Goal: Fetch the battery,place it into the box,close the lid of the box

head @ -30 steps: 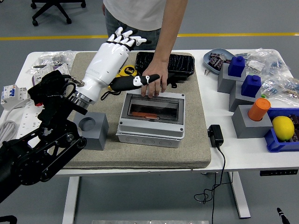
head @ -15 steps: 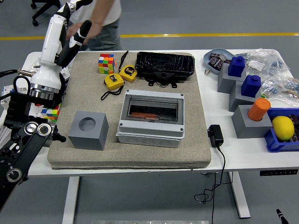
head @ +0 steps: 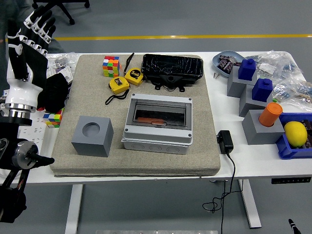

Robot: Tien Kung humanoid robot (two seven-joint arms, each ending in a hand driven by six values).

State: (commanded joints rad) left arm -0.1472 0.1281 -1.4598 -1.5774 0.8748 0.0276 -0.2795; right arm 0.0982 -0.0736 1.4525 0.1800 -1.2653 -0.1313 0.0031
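I am seeing the left hand (head: 30, 46) standing raised at the far left edge of the view, off the mat (head: 92, 163); its white fingers (head: 43, 22) are pointing upward, spread apart and holding nothing. The right arm is not showing in the head view.

The box (head: 157, 125) is sitting near the middle of the mat, grey, with its clear lid (head: 160, 113) lying down flat over the opening. Through the lid I am making out an orange-brown object inside the box; I cannot tell from this view whether it is the battery.

Around the box I am noting the following items:
- A grey cube (head: 92, 136) with a round recess in its top is resting on the mat, left of the box and apart from it.
- Two yellow tape measures (head: 118, 84) are lying just behind the box, near a colour cube (head: 110, 66).
- A black tray (head: 171, 67) is lying at the mat's far edge.
- A black adapter (head: 224, 141) is sitting on the white table (head: 229, 92), just right of the mat.
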